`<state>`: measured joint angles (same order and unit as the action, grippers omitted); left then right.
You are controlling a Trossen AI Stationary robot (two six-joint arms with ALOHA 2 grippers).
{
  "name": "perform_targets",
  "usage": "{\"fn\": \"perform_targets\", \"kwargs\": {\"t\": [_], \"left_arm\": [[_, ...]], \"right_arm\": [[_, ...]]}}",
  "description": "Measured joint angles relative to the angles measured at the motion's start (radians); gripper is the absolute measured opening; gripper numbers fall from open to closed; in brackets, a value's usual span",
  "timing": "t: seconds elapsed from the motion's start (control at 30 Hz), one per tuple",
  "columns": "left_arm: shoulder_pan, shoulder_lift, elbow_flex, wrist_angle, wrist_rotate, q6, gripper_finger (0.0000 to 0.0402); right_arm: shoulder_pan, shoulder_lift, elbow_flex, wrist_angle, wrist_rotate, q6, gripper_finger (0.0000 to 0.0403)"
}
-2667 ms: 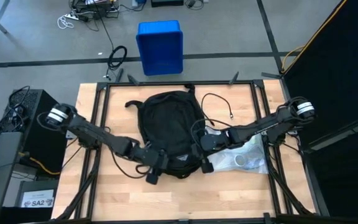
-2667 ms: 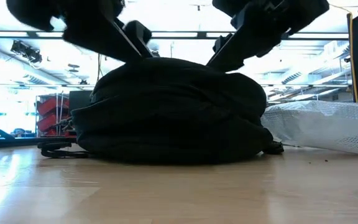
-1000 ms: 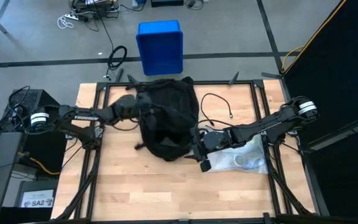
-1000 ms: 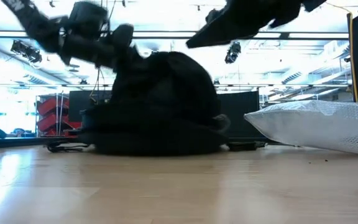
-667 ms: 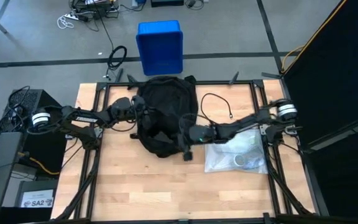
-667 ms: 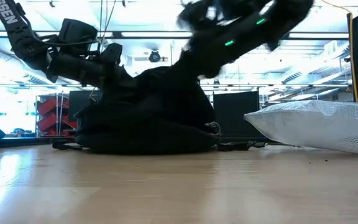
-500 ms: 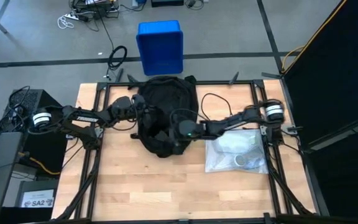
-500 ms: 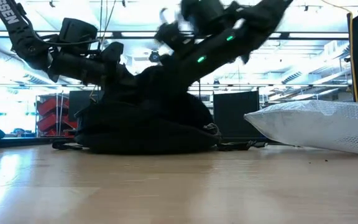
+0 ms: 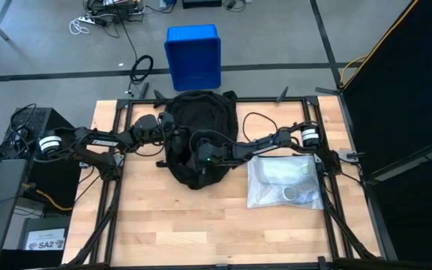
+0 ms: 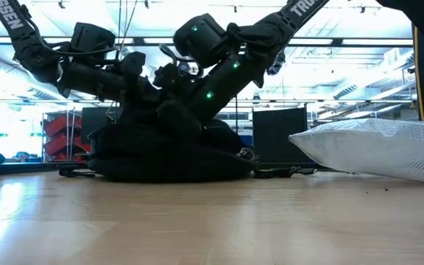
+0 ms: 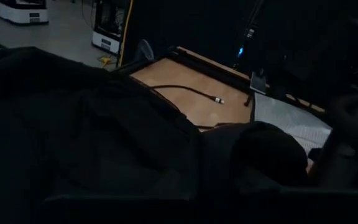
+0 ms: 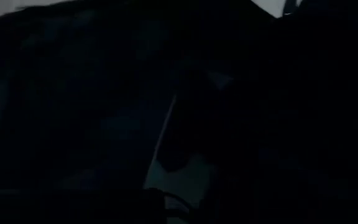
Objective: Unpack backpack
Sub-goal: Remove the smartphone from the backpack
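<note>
Reaching from opposite sides, left gripper [image 9: 172, 135] clamped on backpack [image 9: 201, 120] upper edge, right gripper [image 9: 199, 156] buried inside, finger state unclear, black fabric bunched up, slumped.

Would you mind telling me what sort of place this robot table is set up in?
Most likely a robotics lab or workshop hall: a bare grey floor with loose cables and a blue bin beside the table, and ceiling strip lights over red shelving behind it.
</note>
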<state>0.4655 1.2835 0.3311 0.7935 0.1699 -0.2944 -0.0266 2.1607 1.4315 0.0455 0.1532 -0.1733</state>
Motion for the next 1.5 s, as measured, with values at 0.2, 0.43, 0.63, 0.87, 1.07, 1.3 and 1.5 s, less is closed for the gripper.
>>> {"fn": "perform_targets", "kwargs": {"t": [0.2, 0.43, 0.63, 0.87, 1.07, 1.3, 1.5], "left_arm": [[-0.001, 0.0, 0.002, -0.001, 0.003, 0.022, 0.0], [-0.001, 0.0, 0.001, -0.004, 0.008, 0.03, 0.0], [-0.002, 0.002, -0.001, -0.015, 0.014, 0.033, 0.0], [-0.003, 0.002, -0.001, -0.02, 0.022, 0.033, 0.0], [-0.003, 0.002, -0.001, -0.024, 0.023, 0.044, 0.0], [-0.003, 0.0, -0.001, -0.027, 0.023, 0.048, 0.0], [-0.003, -0.002, 0.002, -0.027, 0.026, 0.048, 0.0]], "right_arm": [[-0.04, -0.002, 0.001, -0.025, -0.005, 0.057, 0.037], [-0.065, 0.0, 0.004, -0.087, -0.068, 0.117, 0.0393], [-0.054, 0.063, 0.007, -0.095, -0.065, 0.128, 0.0391], [-0.054, 0.094, 0.008, -0.09, -0.07, 0.161, 0.0379], [-0.054, 0.093, 0.008, -0.091, -0.072, 0.157, 0.0328], [-0.048, 0.07, 0.003, -0.101, -0.068, 0.141, 0.0328], [-0.03, -0.027, -0.01, -0.171, -0.06, 0.104, 0.0328]]}}
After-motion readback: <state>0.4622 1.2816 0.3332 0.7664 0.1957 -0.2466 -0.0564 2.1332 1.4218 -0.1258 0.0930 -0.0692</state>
